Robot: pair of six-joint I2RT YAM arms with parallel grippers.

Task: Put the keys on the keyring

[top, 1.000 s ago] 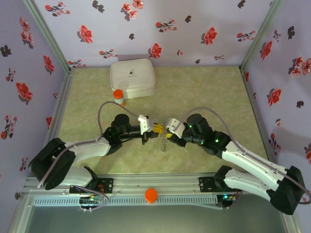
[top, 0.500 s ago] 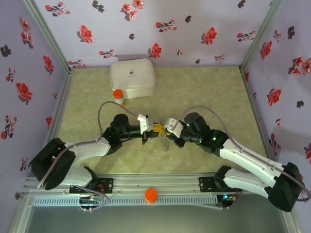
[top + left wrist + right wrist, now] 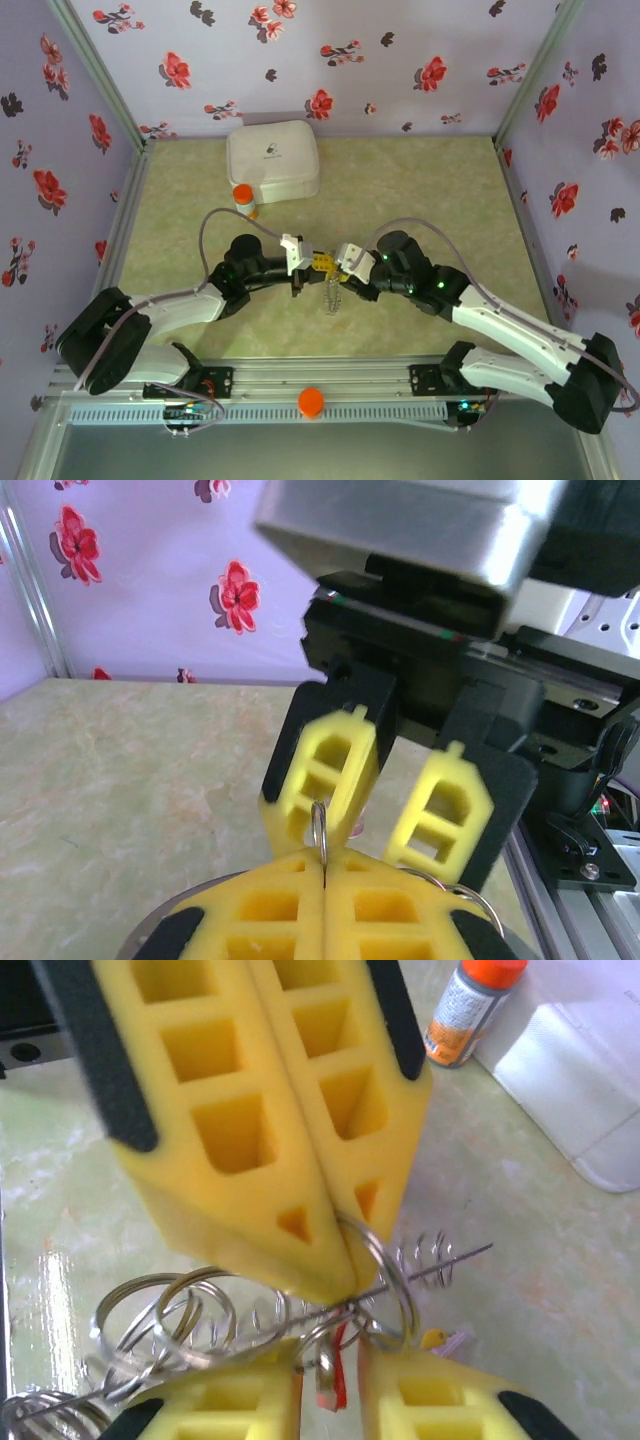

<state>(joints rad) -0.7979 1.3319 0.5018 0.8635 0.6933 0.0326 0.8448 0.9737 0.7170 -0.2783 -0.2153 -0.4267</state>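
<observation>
From the top camera I see both arms meeting nose to nose near the middle of the table (image 3: 430,190). The left gripper (image 3: 312,265) and right gripper (image 3: 346,268) are almost touching, and the keyring (image 3: 333,292) dangles between them as a thin grey strand. I can't read finger state from up there.

The left wrist camera settles that. My left gripper (image 3: 325,868) has its yellow pads pressed flat together, pinching a thin wire loop of the keyring (image 3: 318,828) that stands up from the seam. Facing it, the right gripper (image 3: 365,840) has its two pads plainly apart.

The right wrist camera gives me the detail the others lack. The keyring (image 3: 392,1282) is a tangle of wire coils and several rings, hanging from the closed tips of the left gripper (image 3: 342,1272). The spread pads of the right gripper (image 3: 328,1370) sit just below, and the red-tagged key (image 3: 338,1388) hangs in the gap between them. I can't make out the second key with any certainty.

Behind, I see the orange-capped bottle (image 3: 470,1005) beside the white case (image 3: 585,1080).
</observation>
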